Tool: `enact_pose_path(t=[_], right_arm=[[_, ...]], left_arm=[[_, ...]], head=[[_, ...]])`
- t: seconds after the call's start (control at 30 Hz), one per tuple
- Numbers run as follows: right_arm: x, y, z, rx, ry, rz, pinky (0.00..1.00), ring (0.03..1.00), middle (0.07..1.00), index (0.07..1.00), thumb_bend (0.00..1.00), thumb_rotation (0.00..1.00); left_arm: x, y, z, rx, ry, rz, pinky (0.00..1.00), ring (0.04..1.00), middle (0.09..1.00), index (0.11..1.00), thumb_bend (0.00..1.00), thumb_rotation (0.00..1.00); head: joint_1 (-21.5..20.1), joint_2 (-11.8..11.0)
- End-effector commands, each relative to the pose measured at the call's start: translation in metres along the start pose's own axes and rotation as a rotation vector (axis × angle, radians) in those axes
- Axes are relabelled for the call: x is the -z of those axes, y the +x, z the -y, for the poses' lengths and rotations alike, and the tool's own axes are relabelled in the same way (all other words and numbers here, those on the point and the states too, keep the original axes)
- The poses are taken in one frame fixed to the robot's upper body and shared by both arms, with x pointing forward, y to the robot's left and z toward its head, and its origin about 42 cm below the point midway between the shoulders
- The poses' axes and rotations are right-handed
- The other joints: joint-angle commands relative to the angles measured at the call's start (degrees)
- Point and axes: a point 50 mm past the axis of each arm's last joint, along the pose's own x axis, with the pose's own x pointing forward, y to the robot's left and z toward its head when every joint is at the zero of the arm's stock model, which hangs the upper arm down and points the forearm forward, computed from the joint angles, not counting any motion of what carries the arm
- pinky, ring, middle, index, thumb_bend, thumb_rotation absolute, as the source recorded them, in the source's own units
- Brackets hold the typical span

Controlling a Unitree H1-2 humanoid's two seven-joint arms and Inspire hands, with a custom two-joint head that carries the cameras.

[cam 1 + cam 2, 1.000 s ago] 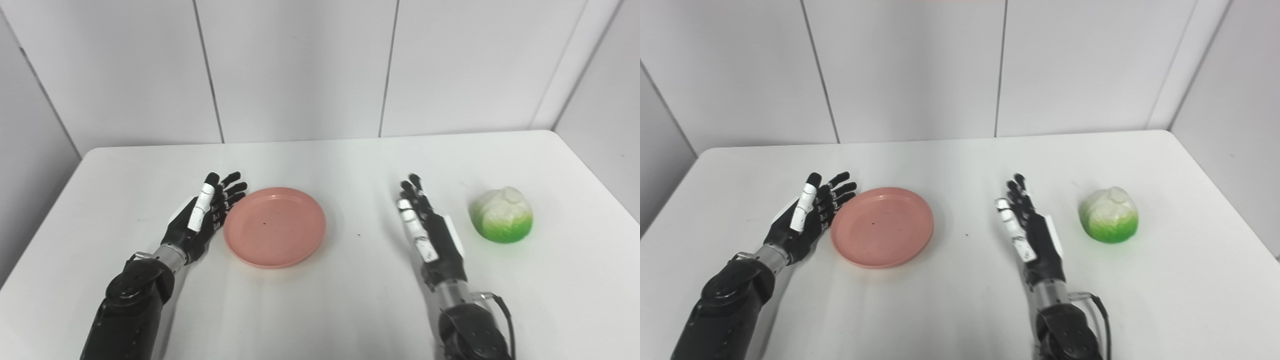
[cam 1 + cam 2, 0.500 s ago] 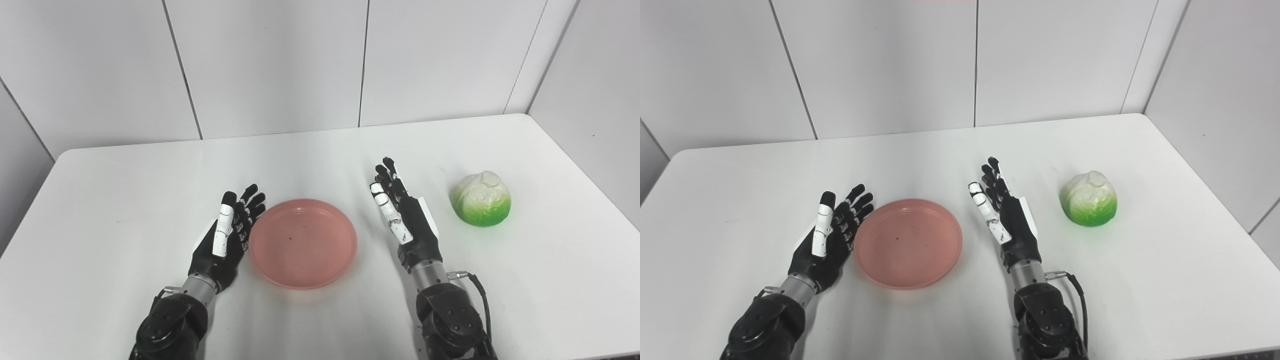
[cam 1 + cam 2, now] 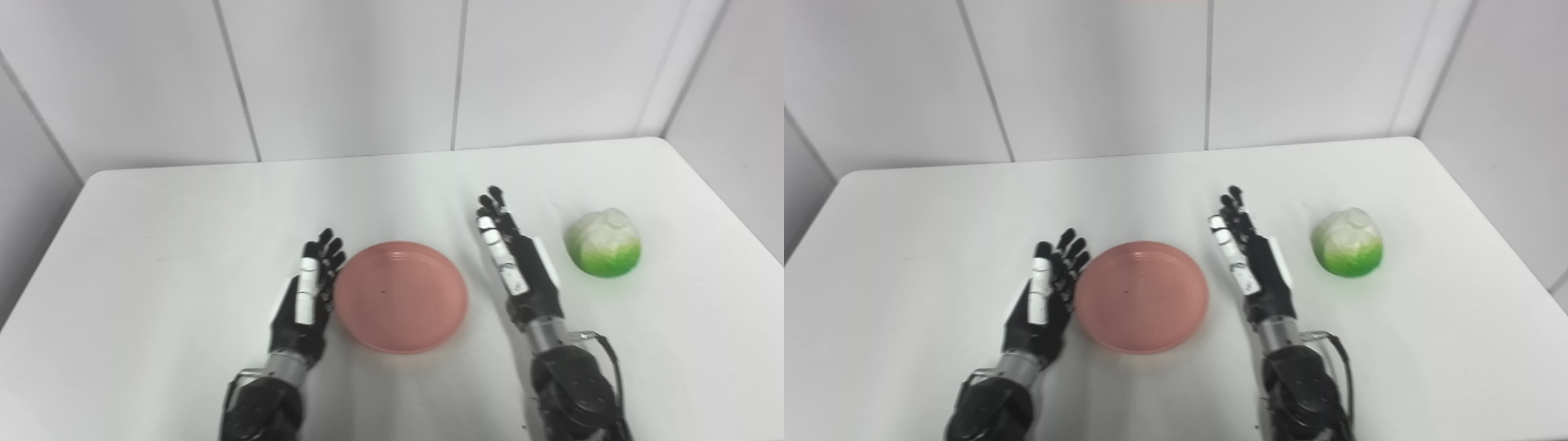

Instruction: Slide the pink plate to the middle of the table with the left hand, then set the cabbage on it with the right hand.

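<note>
Pink plate (image 3: pixel 401 296) flat on white table (image 3: pixel 153 245), near centre. Left hand (image 3: pixel 306 300) edge-on against plate's left rim, fingers straight and apart, nothing held. Right hand (image 3: pixel 517 269) just right of plate, fingers extended, empty. Cabbage (image 3: pixel 603 251) sits right of right hand, apart from it

Black hands (image 3: pixel 306 300), white thumbs, silver wrists

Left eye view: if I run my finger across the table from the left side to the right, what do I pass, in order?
Left hand → pink plate → right hand → cabbage, all on the white table.
</note>
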Motion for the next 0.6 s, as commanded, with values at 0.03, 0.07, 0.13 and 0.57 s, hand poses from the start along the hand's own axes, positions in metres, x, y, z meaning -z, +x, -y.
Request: enact_pose_path(t=[0.03, 0.07, 0.13, 0.57], right_arm=[[-0.015, 0.004, 0.005, -0.015, 0.014, 0.042, 0.99, 0.972, 0.967, 0.995, 0.65, 0.78], [-0.015, 0.004, 0.006, -0.016, 0.015, 0.042, 0.99, 0.969, 0.967, 0.997, 0.65, 0.78], [-0.015, 0.004, 0.008, -0.020, 0.018, 0.044, 1.00, 0.965, 0.964, 0.998, 0.64, 0.78], [-0.031, 0.013, 0.014, -0.020, -0.169, 0.092, 0.98, 0.954, 0.953, 0.985, 0.70, 0.82]], left_arm=[[-0.014, 0.011, 0.008, -0.012, 0.019, 0.091, 1.00, 1.000, 1.000, 1.000, 0.71, 1.00], [-0.013, 0.011, 0.009, -0.014, 0.020, 0.089, 1.00, 1.000, 1.000, 1.000, 0.70, 1.00], [-0.010, 0.013, 0.010, -0.010, 0.040, 0.082, 1.00, 1.000, 1.000, 1.000, 0.69, 1.00], [0.003, 0.026, -0.006, -0.087, 0.202, 0.111, 1.00, 1.000, 1.000, 1.000, 0.70, 1.00]], head=[[2.3, -0.4], [2.3, -0.4], [3.0, -0.4], [-1.4, -0.1]])
